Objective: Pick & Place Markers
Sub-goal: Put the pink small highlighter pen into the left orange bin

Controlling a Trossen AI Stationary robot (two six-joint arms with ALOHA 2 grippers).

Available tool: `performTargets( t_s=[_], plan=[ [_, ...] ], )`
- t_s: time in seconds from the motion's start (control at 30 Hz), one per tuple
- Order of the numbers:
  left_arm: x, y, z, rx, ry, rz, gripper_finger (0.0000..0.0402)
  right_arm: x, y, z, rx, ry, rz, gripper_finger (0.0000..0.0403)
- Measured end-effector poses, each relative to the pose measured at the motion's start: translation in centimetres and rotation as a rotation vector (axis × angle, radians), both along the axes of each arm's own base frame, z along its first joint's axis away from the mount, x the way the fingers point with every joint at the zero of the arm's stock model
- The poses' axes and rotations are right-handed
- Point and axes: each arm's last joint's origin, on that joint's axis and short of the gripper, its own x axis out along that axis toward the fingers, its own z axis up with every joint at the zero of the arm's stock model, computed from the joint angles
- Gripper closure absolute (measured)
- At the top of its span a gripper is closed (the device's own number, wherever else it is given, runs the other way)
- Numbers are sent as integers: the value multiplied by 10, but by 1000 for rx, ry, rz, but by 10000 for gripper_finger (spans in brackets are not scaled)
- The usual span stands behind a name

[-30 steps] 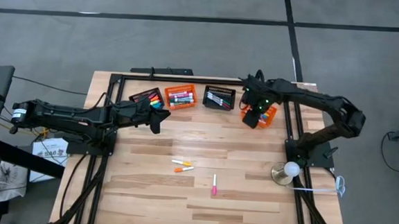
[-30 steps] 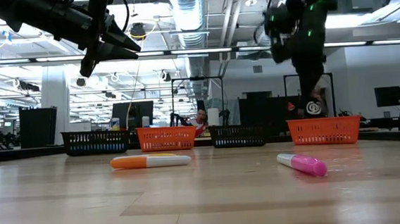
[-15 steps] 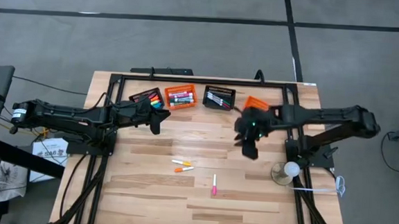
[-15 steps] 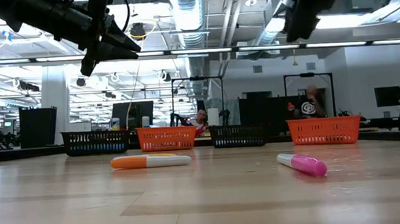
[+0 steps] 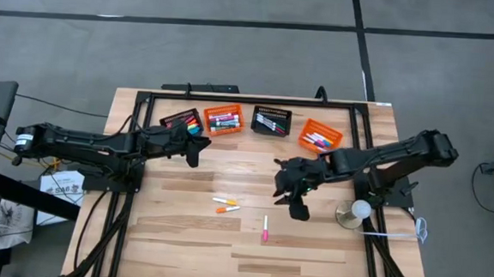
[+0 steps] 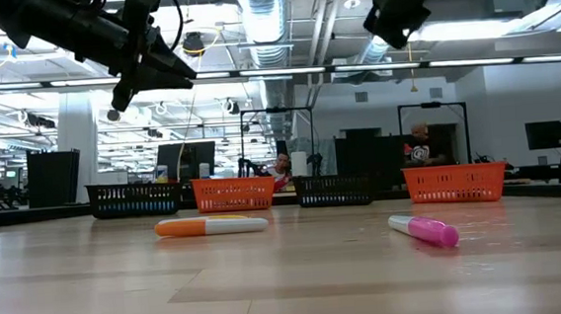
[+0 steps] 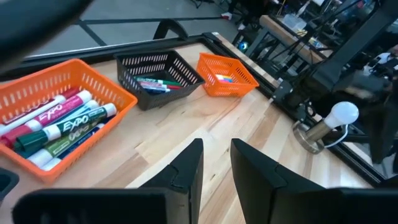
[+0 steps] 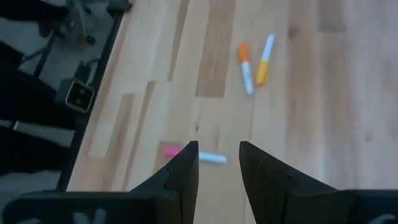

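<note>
Three markers lie loose on the wooden table: an orange-capped one [image 5: 223,201] [image 8: 245,67] beside a yellow one [image 5: 229,209] [image 8: 263,59], and a pink-capped one [image 5: 265,228] [image 8: 186,152]. My right gripper [image 5: 295,210] [image 8: 219,149] hangs open above the table's middle, just right of the pink-capped marker, holding nothing. My left gripper [image 5: 196,148] [image 7: 216,146] hovers narrowly open and empty near the far-left baskets. More markers lie in the baskets.
Four slotted baskets stand in a row at the far edge: black [image 5: 184,120], orange [image 5: 223,119], black [image 5: 271,120], orange [image 5: 321,136]. A lamp with a white bulb [image 5: 358,211] stands at the right. A black frame [image 5: 232,99] borders the table.
My right gripper has swung from above the far-right orange basket toward the table's near edge and left, out over the middle by the loose markers, turning as it went. Its fingers stay equally apart. The markers have not moved.
</note>
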Motion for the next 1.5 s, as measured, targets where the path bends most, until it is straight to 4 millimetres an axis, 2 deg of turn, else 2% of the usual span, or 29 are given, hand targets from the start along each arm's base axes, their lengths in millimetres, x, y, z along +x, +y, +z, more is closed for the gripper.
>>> performTargets(
  t_s=[0.17, 0.47, 0.6, 0.77, 1.0, 1.27, 1.5],
  plan=[
    [1, 0, -1, -6, 5, 2, 321, 9, 5, -17, 79, 95, 5, 295],
    [1, 0, -2, -7, 7, 2, 321, 20, 13, -43, 326, 338, -165, 295],
    [1, 0, -2, -7, 7, 2, 321, 23, 23, -53, 366, 407, -207, 295],
    [1, 0, -2, 21, 19, -8, 321, 32, 35, -62, 448, 429, -288, 295],
    [1, 0, -2, 87, 46, -31, 321, 47, 39, -75, 551, 450, -492, 295],
    [1, 0, -2, 92, 48, -32, 321, 51, 41, -96, 613, 558, -726, 295],
    [1, 0, -2, 98, 50, -34, 321, 50, 40, -100, 622, 563, -911, 295]
  ],
)
